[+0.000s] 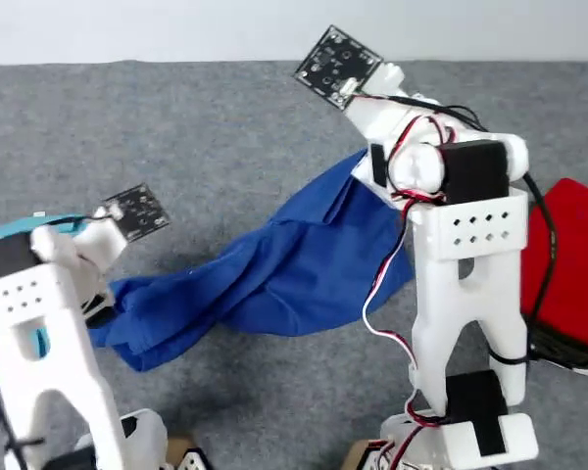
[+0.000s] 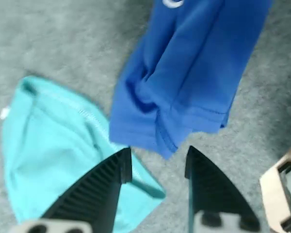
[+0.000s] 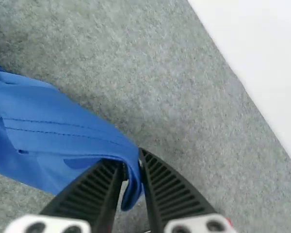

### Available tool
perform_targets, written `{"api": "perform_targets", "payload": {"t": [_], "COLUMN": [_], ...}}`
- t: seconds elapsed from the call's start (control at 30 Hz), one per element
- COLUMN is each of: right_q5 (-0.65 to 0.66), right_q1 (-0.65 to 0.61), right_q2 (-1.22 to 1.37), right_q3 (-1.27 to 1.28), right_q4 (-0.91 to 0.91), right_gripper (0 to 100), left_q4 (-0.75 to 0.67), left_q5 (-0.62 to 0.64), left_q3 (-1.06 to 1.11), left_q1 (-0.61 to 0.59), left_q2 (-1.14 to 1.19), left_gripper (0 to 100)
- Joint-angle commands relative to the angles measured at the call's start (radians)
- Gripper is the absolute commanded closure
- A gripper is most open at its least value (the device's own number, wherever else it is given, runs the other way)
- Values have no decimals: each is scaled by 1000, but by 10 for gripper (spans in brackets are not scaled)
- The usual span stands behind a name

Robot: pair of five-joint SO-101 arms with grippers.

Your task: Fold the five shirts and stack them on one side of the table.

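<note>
You seem to be laying out the blue shirt point(image 1: 294, 264), rumpled on the surface point(image 1: 225, 127) between the arms: right fingers point(image 3: 165, 187) pinching its edge, left fingers point(image 2: 102, 189) spread over the opposite hem, likely needing to grasp it.

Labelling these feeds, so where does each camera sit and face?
High view: overhead, looking down at the grey felt table; both white arms show.
Left wrist view: on the left arm, facing down past its open left hand at a turquoise fabric shirt.
Right wrist view: behind the right hand, shut on the crumpled blue fabric shirt.
All three share the blue shirt.
</note>
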Motion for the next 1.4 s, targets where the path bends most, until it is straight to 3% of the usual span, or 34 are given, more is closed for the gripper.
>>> {"api": "perform_targets", "payload": {"t": [0.0, 0.17, 0.47, 0.9, 1.17, 1.37], "right_q5": [-8, -12, -12, -14, -14, -14], "right_q1": [31, 18, 19, 47, 45, 47], "right_q2": [-27, -19, -18, -18, -18, -16], "right_q3": [2, 6, 17, 193, 279, 279], "right_q4": [16, 41, 42, -13, -84, -84], "right_gripper": [988, 988, 988, 988, 988, 988], "left_q4": [-64, -107, -38, -46, -198, -23], "left_q5": [51, 57, 57, 57, 55, 52], "left_q3": [1, 1, 1, -193, -199, -231], "left_q1": [54, 127, 229, 198, 180, 264], "left_q2": [115, 270, 344, 347, 525, 609], "left_gripper": [815, 815, 815, 818, 818, 851]}}
